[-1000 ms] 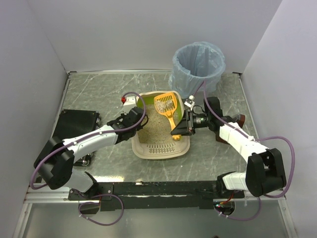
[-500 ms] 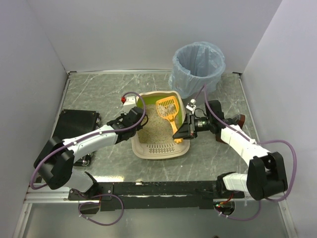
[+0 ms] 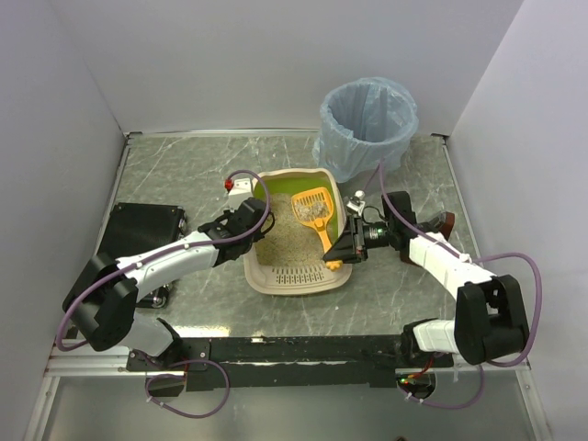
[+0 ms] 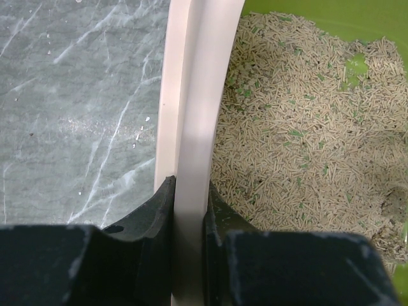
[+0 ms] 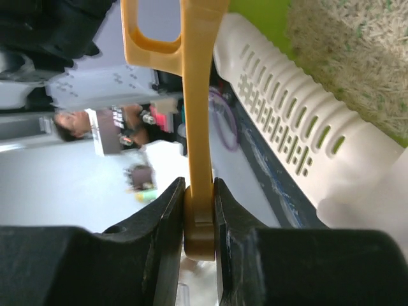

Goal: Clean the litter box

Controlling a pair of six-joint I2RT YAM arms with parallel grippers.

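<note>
right claw (image 3: 345,248) is clamped narrow on the handle of the orange scoop (image 3: 313,208), its two fingers (image 5: 167,213) pressing the flat handle from both sides in the wrist view. compared with a second ago, this claw has drawn back toward the near right corner of the litter box (image 3: 299,281), and the scoop's slotted head has slid with it from the far end of the box toward the middle. the head now sits over the litter (image 3: 283,241) beside the right wall; something pale seems to lie on it, though the overhead view is too small to be sure. in the right wrist view the scoop (image 5: 195,95) runs up past the cream slotted lip (image 5: 287,131) of the box.

left claw (image 3: 246,221) has not shifted: it is closed on the left rim (image 4: 197,95) of the box, one finger outside over the tabletop (image 4: 76,95) and one inside above the litter (image 4: 293,134).

the litter box rests in the middle of the grey marbled tabletop (image 3: 184,170), just in front of the grey bin (image 3: 367,115) with its light-blue bag, in the same spot as before. a black case (image 3: 142,225) lies at the left edge.
</note>
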